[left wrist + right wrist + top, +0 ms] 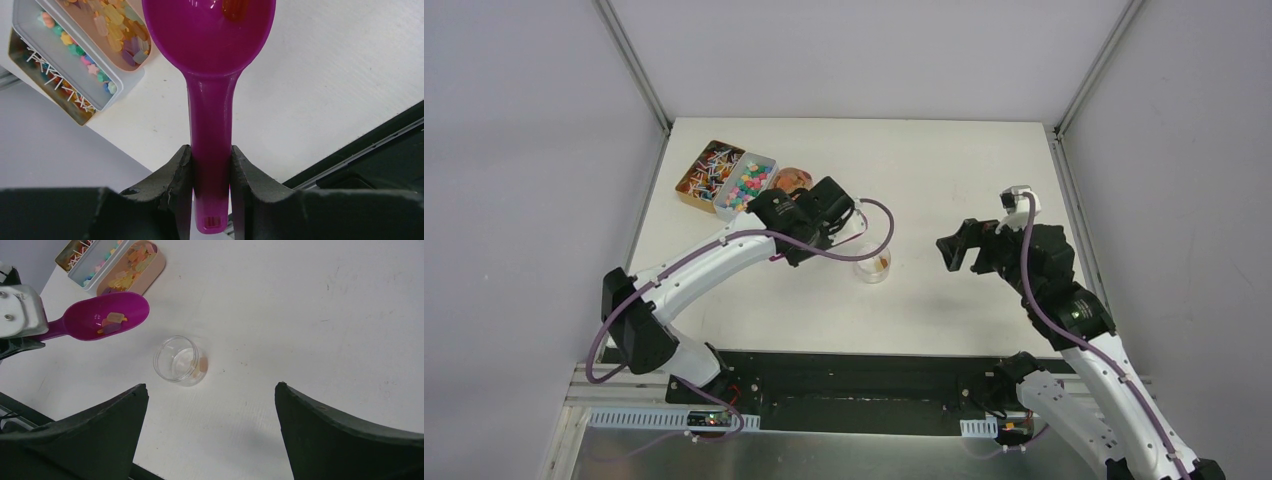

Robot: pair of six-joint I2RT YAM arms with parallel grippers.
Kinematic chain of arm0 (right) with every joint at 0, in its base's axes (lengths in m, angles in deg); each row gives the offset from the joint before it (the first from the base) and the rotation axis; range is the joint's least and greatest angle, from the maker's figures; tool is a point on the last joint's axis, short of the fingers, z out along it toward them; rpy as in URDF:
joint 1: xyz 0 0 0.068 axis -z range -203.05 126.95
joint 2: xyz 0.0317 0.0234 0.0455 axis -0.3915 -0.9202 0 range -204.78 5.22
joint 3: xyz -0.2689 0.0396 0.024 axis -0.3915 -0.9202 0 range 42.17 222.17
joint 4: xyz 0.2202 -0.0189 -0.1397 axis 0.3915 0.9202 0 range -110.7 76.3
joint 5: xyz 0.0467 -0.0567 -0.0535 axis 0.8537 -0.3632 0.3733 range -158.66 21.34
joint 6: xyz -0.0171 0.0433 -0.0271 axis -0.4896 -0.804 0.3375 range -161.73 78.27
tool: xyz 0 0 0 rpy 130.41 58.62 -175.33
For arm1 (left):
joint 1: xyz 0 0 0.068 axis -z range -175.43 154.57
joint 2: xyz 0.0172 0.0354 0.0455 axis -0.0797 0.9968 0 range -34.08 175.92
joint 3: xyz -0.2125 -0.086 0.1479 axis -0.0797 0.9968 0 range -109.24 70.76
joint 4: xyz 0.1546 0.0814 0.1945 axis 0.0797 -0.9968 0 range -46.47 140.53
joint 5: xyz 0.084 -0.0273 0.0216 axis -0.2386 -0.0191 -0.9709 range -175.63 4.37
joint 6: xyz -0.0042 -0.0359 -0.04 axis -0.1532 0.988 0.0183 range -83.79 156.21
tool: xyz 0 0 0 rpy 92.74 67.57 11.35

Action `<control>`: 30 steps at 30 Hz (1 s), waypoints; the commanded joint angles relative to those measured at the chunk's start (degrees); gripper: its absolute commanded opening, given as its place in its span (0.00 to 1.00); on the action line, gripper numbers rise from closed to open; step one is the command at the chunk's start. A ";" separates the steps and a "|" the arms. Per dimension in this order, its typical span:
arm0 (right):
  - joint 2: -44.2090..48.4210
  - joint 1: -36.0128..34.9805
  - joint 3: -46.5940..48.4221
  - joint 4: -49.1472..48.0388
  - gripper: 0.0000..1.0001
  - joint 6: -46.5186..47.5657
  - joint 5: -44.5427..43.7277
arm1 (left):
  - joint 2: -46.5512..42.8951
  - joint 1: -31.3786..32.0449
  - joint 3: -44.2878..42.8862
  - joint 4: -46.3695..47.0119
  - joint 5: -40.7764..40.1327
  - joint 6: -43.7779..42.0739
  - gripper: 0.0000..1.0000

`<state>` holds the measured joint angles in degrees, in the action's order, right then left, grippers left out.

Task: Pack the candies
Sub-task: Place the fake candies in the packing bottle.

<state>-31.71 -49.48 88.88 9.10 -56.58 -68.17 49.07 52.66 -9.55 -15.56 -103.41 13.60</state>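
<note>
My left gripper [211, 165]: clamped on the handle of the pink scoop [210, 60]. One finger presses each side, low down, and the handle's end pokes out behind my fingers.

Scoop: the bowl faces up and reaches out ahead of me, with the handle running straight back into my grip. From my right wrist I see it up and to the left of the jar [176, 360], near it but not over it and not touching it.

Candies [114, 320]: a few amber-orange pieces lie in the scoop's bowl. One more orange piece sits inside the jar against its wall. The big heap of amber ones fills the peach tray [792, 180], and the pink, green, blue and yellow ones lie in the grey tray [746, 183].

Jar: small, round and clear, with its mouth open. It stands alone on the white table [300, 315], between my two arms.

Peach tray: at the right end of the row of trays, right against the grey tray. From above, my left arm partly hides it.

Grey tray: in the middle of the row, with the peach tray on one side and the brown tray [704, 172] on the other.

Brown tray: the outermost of the three, holding a jumble of thin sticks.

My right gripper [211, 386]: fingers spread wide with nothing between them. It hangs over bare table to the right of the jar, well apart from it and pointed toward it.
</note>
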 commanded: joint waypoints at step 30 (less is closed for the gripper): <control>-10.90 0.58 -13.25 -31.31 0.00 -27.50 18.30 | 8.26 9.74 -7.85 -11.00 -5.66 6.50 0.00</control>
<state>-38.59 -49.33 76.86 -7.57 -77.85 -56.06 59.37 61.98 -15.78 -27.42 -109.57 19.33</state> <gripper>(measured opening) 0.005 0.279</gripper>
